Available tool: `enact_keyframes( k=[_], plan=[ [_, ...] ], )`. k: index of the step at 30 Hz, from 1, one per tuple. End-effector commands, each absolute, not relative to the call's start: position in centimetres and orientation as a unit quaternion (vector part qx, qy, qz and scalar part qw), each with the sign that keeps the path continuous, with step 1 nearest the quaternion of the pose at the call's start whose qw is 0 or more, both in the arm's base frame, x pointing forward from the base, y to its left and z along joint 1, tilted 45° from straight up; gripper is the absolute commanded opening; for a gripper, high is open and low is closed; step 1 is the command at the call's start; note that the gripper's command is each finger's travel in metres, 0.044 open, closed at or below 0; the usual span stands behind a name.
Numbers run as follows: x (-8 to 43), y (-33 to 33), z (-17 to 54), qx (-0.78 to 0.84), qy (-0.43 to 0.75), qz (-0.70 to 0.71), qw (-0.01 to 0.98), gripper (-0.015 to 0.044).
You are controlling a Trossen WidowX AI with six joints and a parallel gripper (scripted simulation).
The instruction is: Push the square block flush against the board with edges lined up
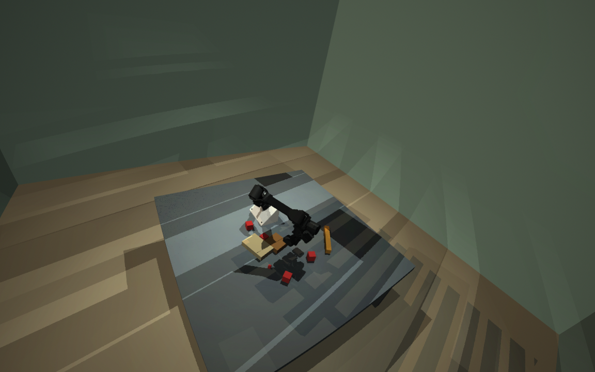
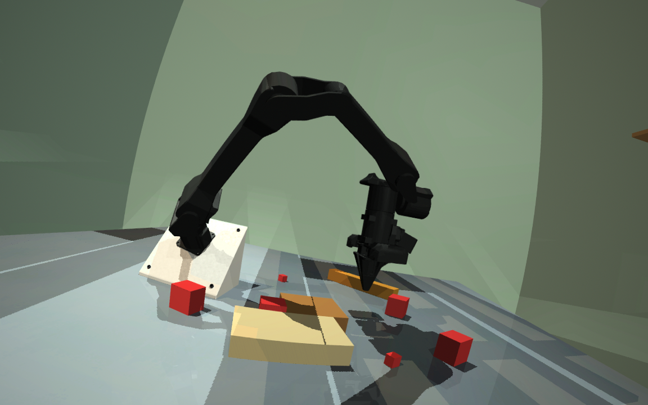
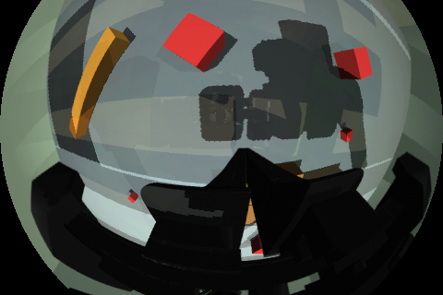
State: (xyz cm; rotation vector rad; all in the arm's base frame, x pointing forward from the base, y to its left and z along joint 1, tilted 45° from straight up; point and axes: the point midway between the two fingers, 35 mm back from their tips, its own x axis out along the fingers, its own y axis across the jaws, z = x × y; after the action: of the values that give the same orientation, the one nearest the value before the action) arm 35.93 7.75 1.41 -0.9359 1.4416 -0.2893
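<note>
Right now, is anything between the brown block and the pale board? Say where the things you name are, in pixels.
Nothing visible: the brown block [image 1: 278, 242] [image 2: 330, 305] [image 3: 250, 214] meets the pale board [image 1: 255, 245] [image 2: 286, 347] [image 3: 325, 171] with no clear gap. One red cube [image 1: 263, 235] [image 2: 271, 303] [image 3: 257, 245] lies beside the block, not between them.

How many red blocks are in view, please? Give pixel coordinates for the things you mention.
6 red blocks in the exterior view: one [image 1: 249, 226] [image 2: 185, 298] before the white wedge [image 1: 270, 215] [image 2: 230, 251]; one [image 1: 263, 236] [image 2: 272, 304] [image 3: 257, 245] partly behind the tan board [image 1: 253, 245] [image 2: 288, 351]; a tiny one [image 2: 282, 278] [image 3: 133, 196] beyond; one [image 1: 311, 257] [image 2: 396, 306] [image 3: 194, 41] by the orange bar [image 1: 327, 240] [image 2: 340, 277] [image 3: 89, 78]; one [image 1: 286, 277] [image 2: 453, 347] [image 3: 353, 63] rightmost; a small one [image 1: 269, 266] [image 2: 392, 359] [image 3: 346, 135] left of that. More may be hidden.
</note>
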Motion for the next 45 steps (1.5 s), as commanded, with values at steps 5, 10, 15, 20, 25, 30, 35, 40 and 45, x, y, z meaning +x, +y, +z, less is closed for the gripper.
enact_keyframes(
  k=[5,10,15,20,25,30,35,40,45],
  plan=[
    [34.8,4.7,4.4,-0.429,0.64,-0.108,0.628,0.0],
    [34.7,4.6,4.6,-0.43,0.64,-0.107,0.627,0.0],
    [35.4,1.6,1.5,-0.43,0.64,-0.108,0.627,0.0],
    [35.5,0.7,0.7,-0.431,0.64,-0.109,0.627,0.0],
    [35.2,0.6,0.8,-0.431,0.64,-0.109,0.627,0.0],
    [34.5,0.3,1.0,-0.431,0.64,-0.108,0.627,0.0],
    [33.8,-0.1,1.1,-0.431,0.64,-0.108,0.627,0.0],
    [33.1,-0.4,1.3,-0.431,0.64,-0.108,0.626,0.0],
    [32.3,-0.7,1.4,-0.431,0.641,-0.108,0.626,0.0]
  ],
)
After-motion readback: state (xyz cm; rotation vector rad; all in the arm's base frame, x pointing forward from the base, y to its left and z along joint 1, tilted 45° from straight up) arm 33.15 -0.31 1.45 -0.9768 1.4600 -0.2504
